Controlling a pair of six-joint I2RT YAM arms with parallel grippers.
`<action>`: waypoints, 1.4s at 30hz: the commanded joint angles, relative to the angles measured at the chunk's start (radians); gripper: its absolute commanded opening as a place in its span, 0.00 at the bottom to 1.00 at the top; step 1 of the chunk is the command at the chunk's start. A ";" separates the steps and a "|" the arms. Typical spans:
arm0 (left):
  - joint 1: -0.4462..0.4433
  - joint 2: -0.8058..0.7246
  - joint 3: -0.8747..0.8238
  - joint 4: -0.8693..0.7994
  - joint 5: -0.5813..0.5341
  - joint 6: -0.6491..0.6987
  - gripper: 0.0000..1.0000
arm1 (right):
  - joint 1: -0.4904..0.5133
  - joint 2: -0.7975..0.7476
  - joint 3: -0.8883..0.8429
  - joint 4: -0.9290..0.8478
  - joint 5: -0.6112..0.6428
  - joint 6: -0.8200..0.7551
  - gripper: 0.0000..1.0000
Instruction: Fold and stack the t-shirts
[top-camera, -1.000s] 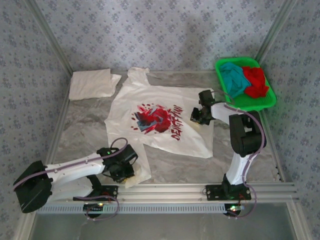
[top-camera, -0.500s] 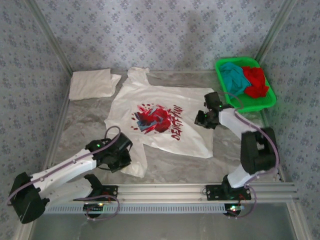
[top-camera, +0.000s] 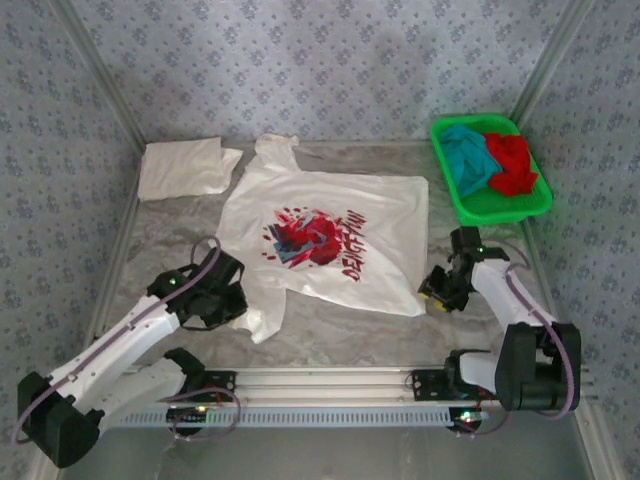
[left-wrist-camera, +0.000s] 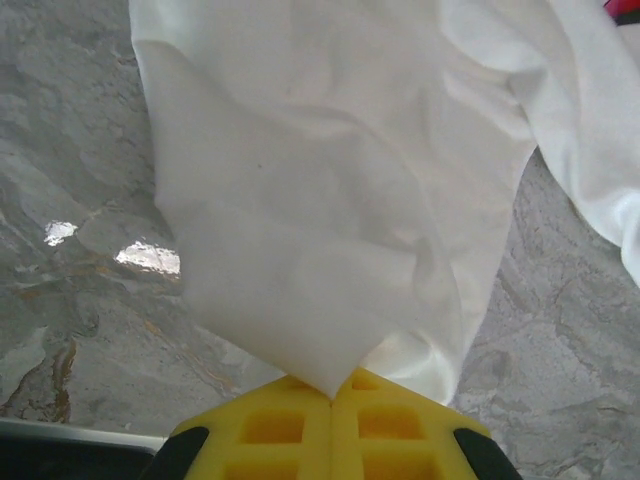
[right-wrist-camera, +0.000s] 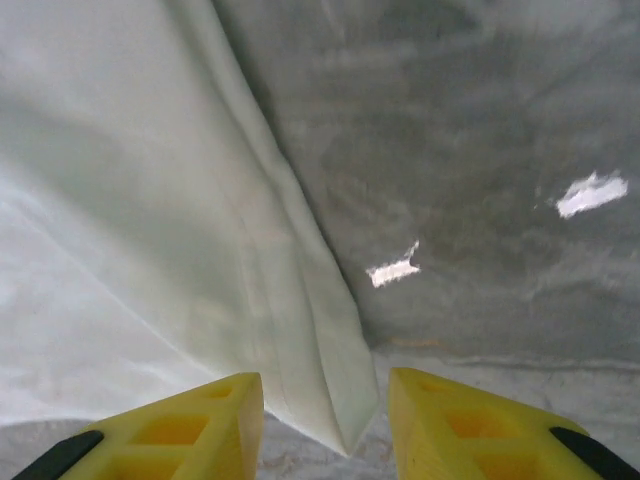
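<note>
Your left gripper is raised above the near left of the grey marbled tabletop, and it's clamped on the white cloth t-shirt with the red-and-blue splash print. Look through the left wrist camera: the two yellow fingers are pressed tight together, with a fold of white cloth pinched between them and fanning out wide beyond the tips.

That shirt lies print-up across the middle of the table, collar toward the left, red lettering running beside the splash. Most of it is flat; the near-left part is drawn into a rumpled point at your left gripper.

Now your right gripper: it's low at the shirt's near-right corner. In the right wrist view the yellow fingers stand apart, and the hemmed corner of the shirt rests on the table in the gap between them. Neither finger presses on it, so that pincer is open and gripping nothing.

At the far left corner you've got a folded white t-shirt, lying just beside the spread shirt's far-left sleeve. At the far right sits the green plastic basket, with a crumpled teal t-shirt on its left side and a crumpled red t-shirt touching it on the right.
</note>
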 joint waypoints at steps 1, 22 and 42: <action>0.011 -0.020 0.025 -0.042 -0.020 0.044 0.00 | -0.004 -0.066 -0.073 -0.040 -0.109 0.024 0.44; 0.045 -0.147 -0.053 0.093 -0.088 0.045 0.00 | 0.061 -0.024 -0.145 0.271 -0.099 0.035 0.18; 0.002 -0.331 0.186 -0.127 -0.137 0.112 0.00 | -0.035 -0.335 -0.011 -0.213 -0.104 0.033 0.00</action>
